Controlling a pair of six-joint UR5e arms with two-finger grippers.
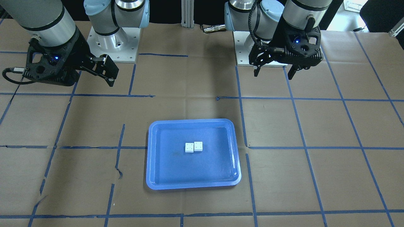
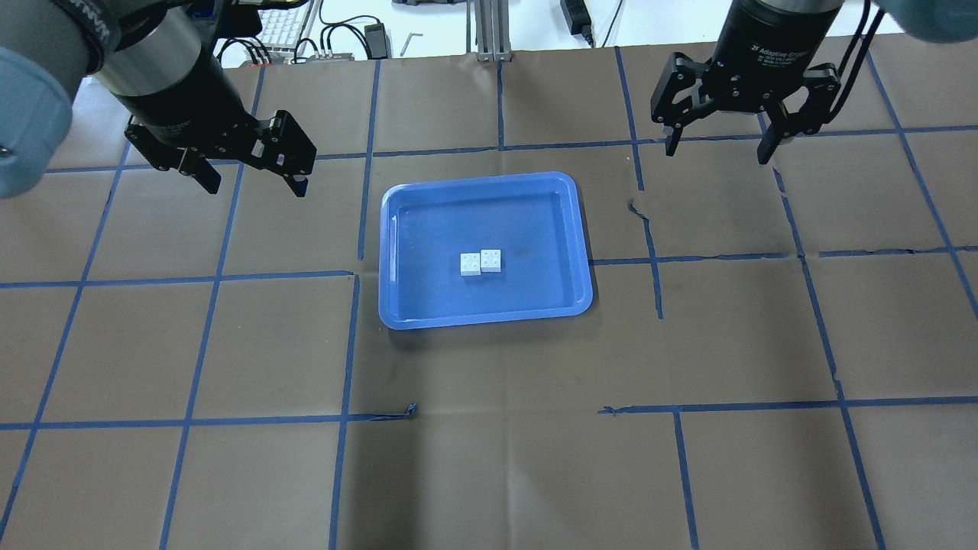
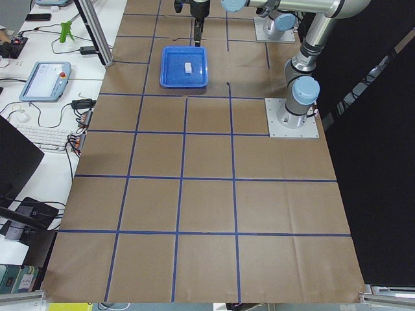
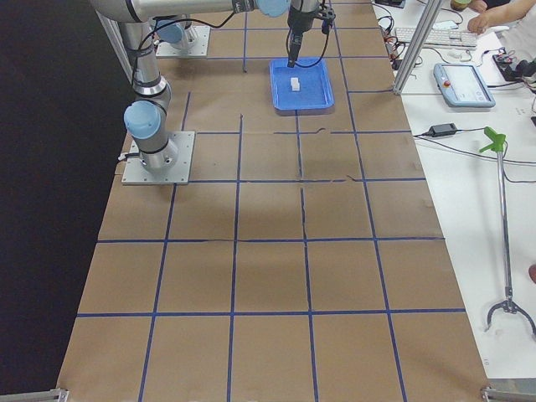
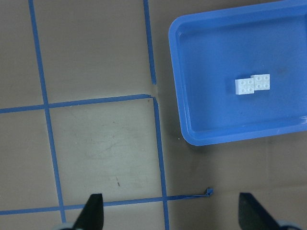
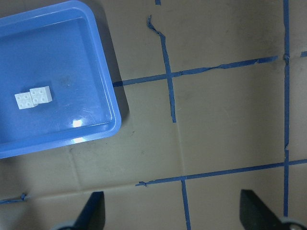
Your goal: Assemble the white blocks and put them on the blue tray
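Note:
Two white blocks (image 2: 471, 264) (image 2: 491, 260) lie touching side by side, slightly offset, near the middle of the blue tray (image 2: 428, 221). I cannot tell whether they are joined. They also show in the front view (image 1: 189, 147) (image 1: 198, 146) on the tray (image 1: 173, 167), and in both wrist views (image 5: 245, 86) (image 6: 41, 95). My left gripper (image 2: 254, 189) (image 1: 272, 76) hangs open and empty above the table, left of the tray. My right gripper (image 2: 717, 155) (image 1: 109, 78) hangs open and empty, right of the tray. Both are well apart from the blocks.
Brown paper with a blue tape grid (image 2: 351, 344) covers the table. The arm bases (image 1: 110, 41) (image 1: 252, 47) stand at the robot's edge. A keyboard and cables (image 2: 286, 27) lie beyond the far edge. Torn paper seams (image 2: 638, 214) run right of the tray.

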